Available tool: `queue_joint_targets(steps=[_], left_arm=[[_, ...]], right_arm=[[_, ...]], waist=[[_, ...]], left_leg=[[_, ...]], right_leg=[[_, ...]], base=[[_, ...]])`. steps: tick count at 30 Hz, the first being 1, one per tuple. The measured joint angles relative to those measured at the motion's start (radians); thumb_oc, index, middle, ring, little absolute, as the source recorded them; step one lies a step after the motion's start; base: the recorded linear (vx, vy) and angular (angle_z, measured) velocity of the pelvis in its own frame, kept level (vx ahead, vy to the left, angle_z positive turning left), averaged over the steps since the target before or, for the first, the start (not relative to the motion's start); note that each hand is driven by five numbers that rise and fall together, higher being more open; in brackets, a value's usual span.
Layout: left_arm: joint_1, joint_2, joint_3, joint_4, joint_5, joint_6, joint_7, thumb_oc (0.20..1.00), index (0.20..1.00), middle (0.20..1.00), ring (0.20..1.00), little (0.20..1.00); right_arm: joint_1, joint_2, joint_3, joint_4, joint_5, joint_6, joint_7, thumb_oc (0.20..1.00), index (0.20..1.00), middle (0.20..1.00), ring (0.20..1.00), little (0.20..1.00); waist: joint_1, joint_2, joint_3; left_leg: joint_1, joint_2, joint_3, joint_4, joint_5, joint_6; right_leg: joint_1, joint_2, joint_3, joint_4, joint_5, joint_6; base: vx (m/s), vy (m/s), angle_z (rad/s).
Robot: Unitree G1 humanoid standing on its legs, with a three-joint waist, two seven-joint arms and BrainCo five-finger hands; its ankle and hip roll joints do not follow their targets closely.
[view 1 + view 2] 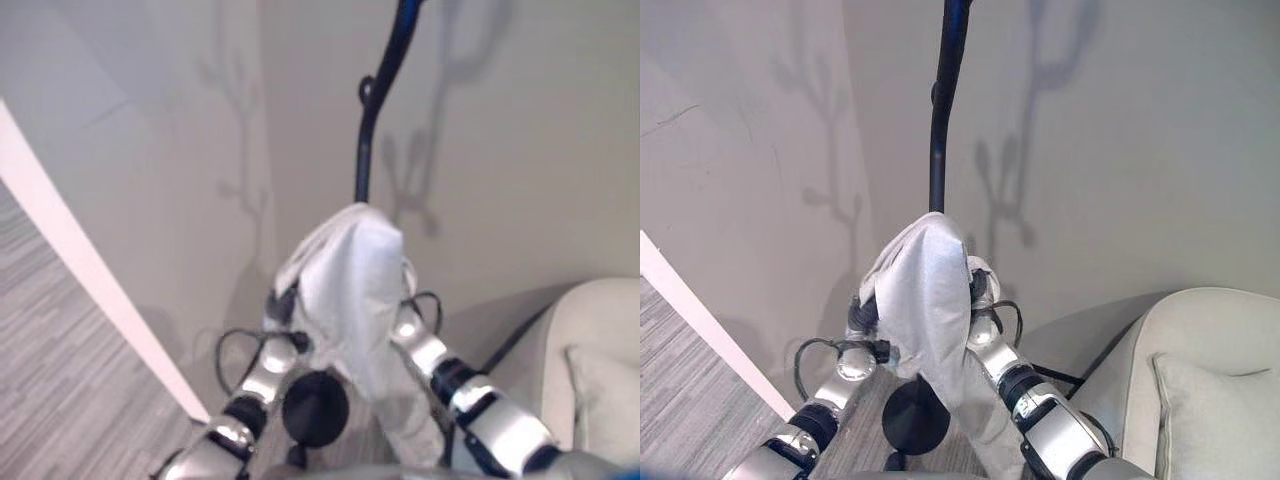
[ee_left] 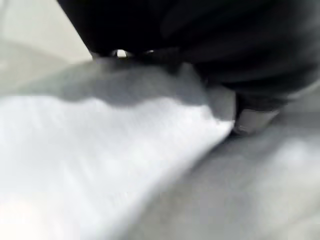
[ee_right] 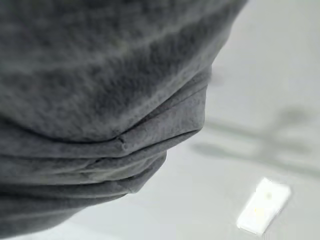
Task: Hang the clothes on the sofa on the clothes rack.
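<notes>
- at the lower right sits the pale sofa (image 1: 1200,370) with a cushion (image 1: 1215,410).
- between both raised arms hangs a light grey garment (image 1: 925,300), draped over the left hand (image 1: 862,312) and right hand (image 1: 980,285); whether either hand grips it cannot be told.
- behind it stands the black clothes rack (image 1: 938,140), its round base (image 1: 915,420) on the floor, against the wall (image 1: 1140,150).

Rack top (image 1: 956,20) cut off — robot hands cloth-covered

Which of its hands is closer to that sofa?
The right hand. It is up at the pale grey garment, on the side toward the sofa at the lower right. The left hand is at the garment's far side, toward the wall.
</notes>
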Motion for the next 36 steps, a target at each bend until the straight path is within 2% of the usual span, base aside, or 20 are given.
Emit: queue_joint_targets(steps=[3, 4, 10, 12, 18, 21, 24, 25, 26, 28, 30, 32, 34, 36], left_arm=[[0.027, 0.006, 0.03, -0.035, -0.12, -0.004, -0.041, 1.0, 1.0, 1.0, 1.0, 1.0], [0.04, 0.006, 0.032, -0.047, -0.145, -0.004, -0.051, 1.0, 1.0, 1.0, 1.0, 1.0], [0.117, 0.017, 0.109, -0.053, -0.192, 0.006, -0.094, 1.0, 1.0, 1.0, 1.0, 1.0], [0.167, 0.036, 0.15, -0.045, -0.209, 0.014, -0.103, 1.0, 1.0, 1.0, 1.0, 1.0], [0.241, 0.053, 0.299, 0.045, -0.23, 0.023, -0.111, 1.0, 1.0, 1.0, 1.0, 1.0], [0.267, 0.066, 0.324, 0.095, -0.231, 0.021, -0.126, 1.0, 1.0, 1.0, 1.0, 1.0], [0.331, 0.085, 0.334, 0.116, -0.251, 0.019, -0.211, 1.0, 1.0, 1.0, 1.0, 1.0], [0.346, 0.09, 0.33, 0.125, -0.252, 0.018, -0.25, 1.0, 1.0, 1.0, 1.0, 1.0], [0.338, 0.097, 0.337, 0.248, -0.28, 0.02, -0.355, 1.0, 1.0, 1.0, 1.0, 1.0], [0.324, 0.092, 0.36, 0.39, -0.332, 0.05, -0.415, 1.0, 1.0, 1.0, 1.0, 1.0], [0.328, 0.077, 0.398, 0.452, -0.369, 0.054, -0.457, 1.0, 1.0, 1.0, 1.0, 1.0], [0.334, 0.058, 0.459, 0.534, -0.402, 0.066, -0.487, 1.0, 1.0, 1.0, 1.0, 1.0], [0.34, 0.053, 0.501, 0.602, -0.431, 0.082, -0.498, 1.0, 1.0, 1.0, 1.0, 1.0], [0.354, 0.053, 0.508, 0.643, -0.429, 0.089, -0.514, 1.0, 1.0, 1.0, 1.0, 1.0]], right_arm=[[0.032, 0.017, 0.035, -0.055, 0.12, -0.01, 0.064, 0.2, 0.2, 0.2, 0.2, 0.2], [0.042, 0.017, 0.034, -0.071, 0.161, -0.011, 0.083, 1.0, 1.0, 1.0, 1.0, 1.0], [0.067, 0.003, 0.01, -0.083, 0.388, -0.026, 0.185, 1.0, 1.0, 1.0, 1.0, 1.0], [0.104, -0.05, -0.013, -0.101, 0.451, -0.026, 0.217, 1.0, 1.0, 1.0, 1.0, 1.0], [0.147, -0.106, -0.084, -0.105, 0.459, -0.031, 0.235, 1.0, 1.0, 1.0, 1.0, 1.0], [0.181, -0.125, -0.091, -0.121, 0.453, -0.036, 0.258, 1.0, 1.0, 1.0, 1.0, 1.0], [0.232, -0.149, -0.1, -0.123, 0.462, -0.051, 0.334, 1.0, 1.0, 1.0, 1.0, 1.0], [0.253, -0.149, -0.114, -0.119, 0.469, -0.057, 0.361, 1.0, 1.0, 1.0, 1.0, 1.0], [0.272, -0.126, -0.175, -0.056, 0.526, -0.078, 0.424, 1.0, 1.0, 1.0, 1.0, 1.0], [0.264, -0.094, -0.228, 0.035, 0.585, -0.075, 0.449, 1.0, 1.0, 1.0, 1.0, 1.0], [0.267, -0.076, -0.27, 0.088, 0.623, -0.077, 0.47, 1.0, 1.0, 1.0, 1.0, 1.0], [0.284, -0.024, -0.383, 0.154, 0.711, -0.076, 0.495, 1.0, 1.0, 1.0, 1.0, 1.0], [0.304, -0.006, -0.403, 0.195, 0.776, -0.073, 0.51, 1.0, 1.0, 1.0, 1.0, 1.0], [0.328, -0.003, -0.442, 0.308, 0.804, -0.066, 0.528, 1.0, 1.0, 1.0, 1.0, 1.0]], waist=[[0.004, 0.006, 0.004], [0.004, 0.006, 0.004], [0.006, 0.007, 0.019], [0.008, 0.015, 0.027], [0.009, 0.021, 0.031], [0.011, 0.022, 0.03], [0.015, 0.02, 0.029], [0.016, 0.019, 0.028], [0.016, 0.021, 0.025], [0.014, 0.023, 0.018], [0.017, 0.023, 0.017], [0.021, 0.022, 0.014], [0.021, 0.009, 0.001], [0.022, 0.005, -0.003]], left_leg=[[0.002, -0.005, -0.003, 0.0, 0.002, -0.002], [0.002, -0.007, -0.004, 0.0, 0.002, -0.002], [0.015, -0.01, -0.003, 0.0, 0.002, -0.002], [0.017, -0.008, -0.008, -0.001, 0.002, -0.002], [0.031, -0.004, -0.005, -0.007, -0.002, -0.003], [0.034, -0.005, 0.004, -0.007, -0.003, -0.003], [0.033, -0.005, 0.005, -0.007, -0.003, -0.003], [0.034, -0.005, 0.005, -0.007, -0.003, -0.003], [0.033, -0.005, 0.006, -0.007, -0.003, -0.003], [0.032, -0.005, 0.006, -0.007, -0.003, -0.003], [0.028, -0.005, 0.007, -0.007, -0.003, -0.003], [0.025, -0.008, 0.009, -0.007, -0.005, -0.005], [0.016, -0.018, 0.017, 0.002, -0.011, -0.008], [0.025, -0.033, 0.013, -0.001, -0.012, -0.004]], right_leg=[[0.003, -0.004, 0.0, -0.002, 0.007, 0.001], [0.004, -0.004, -0.002, -0.002, 0.008, 0.0], [0.02, -0.006, -0.002, -0.006, 0.007, -0.002], [0.03, -0.005, -0.008, -0.012, 0.006, -0.003], [0.045, -0.003, -0.007, -0.025, 0.004, -0.008], [0.045, -0.005, -0.005, -0.024, 0.004, -0.008], [0.043, -0.006, -0.003, -0.024, 0.004, -0.007], [0.044, -0.006, -0.003, -0.023, 0.004, -0.007], [0.044, -0.006, -0.004, -0.023, 0.004, -0.008], [0.043, -0.006, -0.004, -0.025, 0.0, -0.013], [0.039, -0.005, -0.005, -0.024, -0.005, -0.02], [0.039, -0.008, -0.007, -0.028, -0.004, -0.022], [0.039, -0.022, -0.021, -0.045, 0.005, -0.036], [0.043, -0.032, -0.026, -0.022, -0.006, -0.02]], base=[[0.0, 0.0, 0.0], [0.0, 0.0, 0.0], [0.0, 0.0, 0.0], [0.01, -0.014, 0.07], [0.0, 0.0, 0.0], [-0.01, -0.001, -0.02], [0.0, 0.0, 0.0], [0.0, 0.0, 0.0], [0.0, 0.0, 0.0], [0.0, 0.0, 0.0], [0.01, 0.012, 0.02], [0.02, 0.038, 0.03], [0.02, 0.034, 0.05], [0.01, 0.027, 0.1]])
